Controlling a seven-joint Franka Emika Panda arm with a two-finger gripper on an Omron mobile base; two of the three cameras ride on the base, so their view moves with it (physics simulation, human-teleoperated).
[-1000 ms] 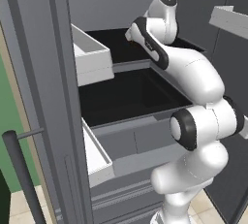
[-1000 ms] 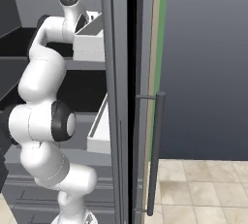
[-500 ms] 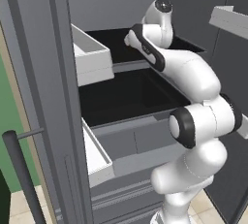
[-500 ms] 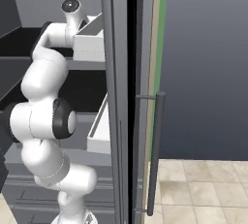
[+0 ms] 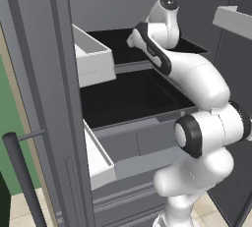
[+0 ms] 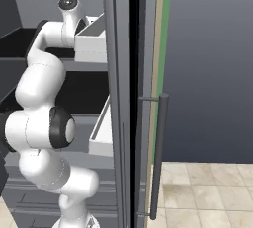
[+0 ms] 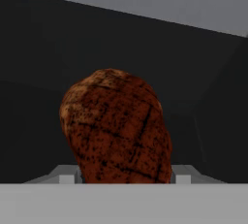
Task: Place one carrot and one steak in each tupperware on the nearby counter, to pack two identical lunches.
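Brown, char-lined meat sits between the jaws in the hand view: the steak [image 7: 116, 128] lies on a dark fridge shelf [image 7: 38, 121], and the gripper [image 7: 125, 175] has its 2 fingertips pressed close against the steak's lower sides. The jaws have drawn in from wide open over the last second and now look closed onto the meat, though whether the hold is firm cannot be told from here.

In the left base view the arm [image 5: 192, 83] reaches into the upper shelf of the fridge [image 5: 59, 98], its elbow a little lower than a second ago; the hand itself is hidden behind the wrist there. A pale drawer [image 5: 93, 59] juts out just beside the forearm, and another [image 5: 98, 157] hangs open lower down. The right base view shows the fridge door handle [image 6: 159, 153] and tiled floor [image 6: 207, 192].

This reads as the pickup of 1 steak. Judging by that, nothing is packed yet; the lift out past the drawer edge looks like the next concern.
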